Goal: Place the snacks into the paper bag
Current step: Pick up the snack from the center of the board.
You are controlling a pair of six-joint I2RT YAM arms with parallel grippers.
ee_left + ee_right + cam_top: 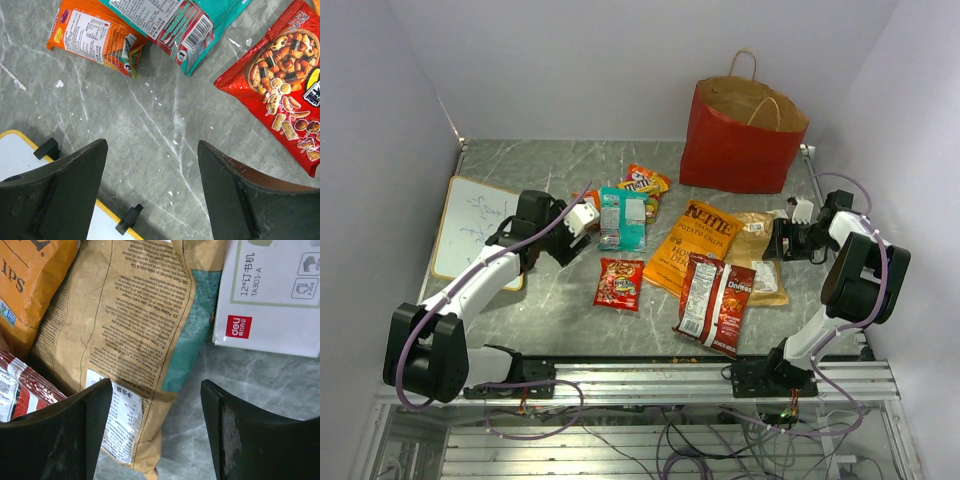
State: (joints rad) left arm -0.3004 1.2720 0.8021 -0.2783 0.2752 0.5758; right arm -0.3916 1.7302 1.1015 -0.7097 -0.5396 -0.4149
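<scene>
The red paper bag (740, 130) stands open at the back right. The snacks lie in the middle: teal pack (622, 218), small red pack (619, 283), orange Kettle bag (695, 245), tan bag (760, 255), red Doritos bag (715, 303), and orange and yellow candy packs (645, 183). My left gripper (588, 222) is open and empty over bare table (152, 145), just short of an orange pack (95, 37), the teal pack (175, 22) and the small red pack (285, 95). My right gripper (790, 235) is open and empty (156, 385), its jaws over the tan bag's (125, 330) lower corner.
A white board (475, 228) with a yellow rim lies at the left, its edge under my left fingers (15, 155). A white carton (270, 290) lies beside the tan bag in the right wrist view. Walls close in the table on three sides.
</scene>
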